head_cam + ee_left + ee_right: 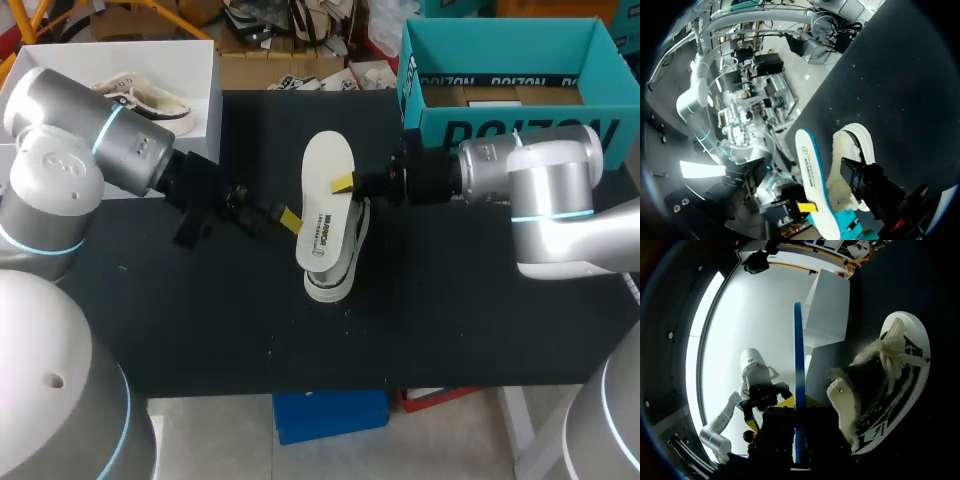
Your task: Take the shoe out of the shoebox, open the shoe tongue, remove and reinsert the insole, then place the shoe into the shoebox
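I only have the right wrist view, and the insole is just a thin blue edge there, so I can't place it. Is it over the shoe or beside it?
Observer: Over it. In the head view the insole shows its broad white face and covers most of the shoe.
Operator: Where is the left gripper?
Observer: The left gripper is at the insole's left edge. It does not grip.
Operator: Is the white shoebox free for the shoe?
Observer: Not fully. The white shoebox already has another shoe lying in it.
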Robot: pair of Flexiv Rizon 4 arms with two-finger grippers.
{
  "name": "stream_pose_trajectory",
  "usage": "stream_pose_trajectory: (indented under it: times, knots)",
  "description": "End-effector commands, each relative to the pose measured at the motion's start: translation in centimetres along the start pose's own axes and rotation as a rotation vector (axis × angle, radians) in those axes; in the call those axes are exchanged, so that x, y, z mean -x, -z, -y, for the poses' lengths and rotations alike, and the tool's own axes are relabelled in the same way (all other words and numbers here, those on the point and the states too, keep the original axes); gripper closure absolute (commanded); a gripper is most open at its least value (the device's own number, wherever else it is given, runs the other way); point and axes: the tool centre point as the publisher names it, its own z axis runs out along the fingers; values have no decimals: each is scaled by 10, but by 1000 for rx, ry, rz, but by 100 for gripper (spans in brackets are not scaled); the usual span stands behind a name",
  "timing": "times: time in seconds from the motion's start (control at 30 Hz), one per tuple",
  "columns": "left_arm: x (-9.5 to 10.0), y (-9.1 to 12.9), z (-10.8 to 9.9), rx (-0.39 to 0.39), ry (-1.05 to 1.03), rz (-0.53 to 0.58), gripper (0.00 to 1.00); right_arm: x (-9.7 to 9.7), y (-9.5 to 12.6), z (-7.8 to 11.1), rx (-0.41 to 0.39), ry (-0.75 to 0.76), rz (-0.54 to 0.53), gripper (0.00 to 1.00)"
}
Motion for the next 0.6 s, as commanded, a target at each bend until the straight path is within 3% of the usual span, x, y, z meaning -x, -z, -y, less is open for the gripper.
stream_pose_trajectory:
  times: [0.03,0.17,0.23,0.6]
  knots:
    - [18,13,0,-126,-191,-626,0,0,0,0,0,-1,1,100]
    - [31,11,-2,-163,-349,-933,0,0,0,0,0,-1,1,100]
    - [39,9,-4,-164,-374,-1012,0,0,0,0,0,-1,1,100]
    - [42,8,-5,-154,-383,-1014,0,0,0,0,0,-1,1,100]
